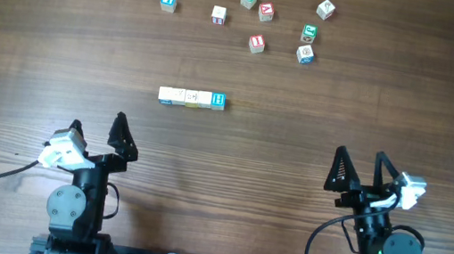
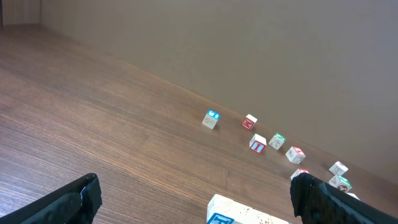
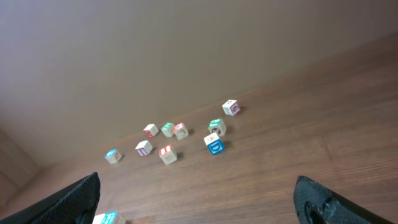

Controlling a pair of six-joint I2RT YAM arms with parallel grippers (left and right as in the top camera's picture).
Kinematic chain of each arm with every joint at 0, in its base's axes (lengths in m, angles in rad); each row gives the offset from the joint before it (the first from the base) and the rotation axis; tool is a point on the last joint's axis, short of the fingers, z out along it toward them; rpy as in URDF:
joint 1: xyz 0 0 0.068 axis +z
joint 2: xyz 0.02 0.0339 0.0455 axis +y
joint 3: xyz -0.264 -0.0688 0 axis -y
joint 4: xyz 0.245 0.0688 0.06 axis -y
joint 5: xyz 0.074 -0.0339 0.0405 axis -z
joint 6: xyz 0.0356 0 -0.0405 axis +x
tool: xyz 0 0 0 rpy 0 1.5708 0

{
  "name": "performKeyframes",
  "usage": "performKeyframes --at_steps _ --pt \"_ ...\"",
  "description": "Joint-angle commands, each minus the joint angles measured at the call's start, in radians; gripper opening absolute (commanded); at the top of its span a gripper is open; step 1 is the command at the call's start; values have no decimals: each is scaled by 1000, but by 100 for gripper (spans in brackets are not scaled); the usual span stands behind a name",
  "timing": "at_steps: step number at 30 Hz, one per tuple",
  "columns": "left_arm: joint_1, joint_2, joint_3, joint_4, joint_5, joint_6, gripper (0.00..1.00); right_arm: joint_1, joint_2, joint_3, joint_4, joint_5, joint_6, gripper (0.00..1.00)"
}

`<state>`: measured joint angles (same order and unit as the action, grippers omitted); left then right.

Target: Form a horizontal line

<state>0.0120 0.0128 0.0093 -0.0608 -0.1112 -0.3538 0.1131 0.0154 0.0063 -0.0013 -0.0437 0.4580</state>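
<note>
A short horizontal line (image 1: 192, 97) of pale alphabet cubes lies mid-table, touching side by side, with a blue-printed cube at its right end. Its near end shows at the bottom of the left wrist view (image 2: 242, 213), and a corner shows in the right wrist view (image 3: 106, 218). My left gripper (image 1: 97, 126) stands open below and left of the row, holding nothing. My right gripper (image 1: 359, 158) is open too, well to the right of the row. In both wrist views the fingers stand wide apart over bare wood (image 2: 194, 190) (image 3: 196, 186).
Several loose cubes lie scattered at the far side of the table: a blue-topped one (image 1: 168, 1) at the left, red-printed ones (image 1: 257, 43) in the middle, green and blue ones (image 1: 309, 33) at the right. Cables trail at the near edge.
</note>
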Motion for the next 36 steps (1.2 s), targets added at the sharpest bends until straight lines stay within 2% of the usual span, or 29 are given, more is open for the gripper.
performKeyframes --at_steps 1,15,17,18,20,36 --pt "-6 -10 -3 -1 -6 5 100 -43 -12 -1 3 -2 -10 100" --pt "-6 -10 -4 -1 -6 5 100 -60 -12 -1 5 22 -18 100" --pt "-6 -10 -3 -1 -6 5 100 -60 -11 -1 3 -3 -155 100" --pt "-6 -10 -4 -1 -6 5 100 -60 -8 -1 4 -43 -311 100" --pt "-6 -10 -4 -1 -6 5 100 -60 -4 -1 8 -70 -413 100" --pt "-6 -10 -4 -1 -6 5 100 -60 -4 -1 8 -66 -413 100"
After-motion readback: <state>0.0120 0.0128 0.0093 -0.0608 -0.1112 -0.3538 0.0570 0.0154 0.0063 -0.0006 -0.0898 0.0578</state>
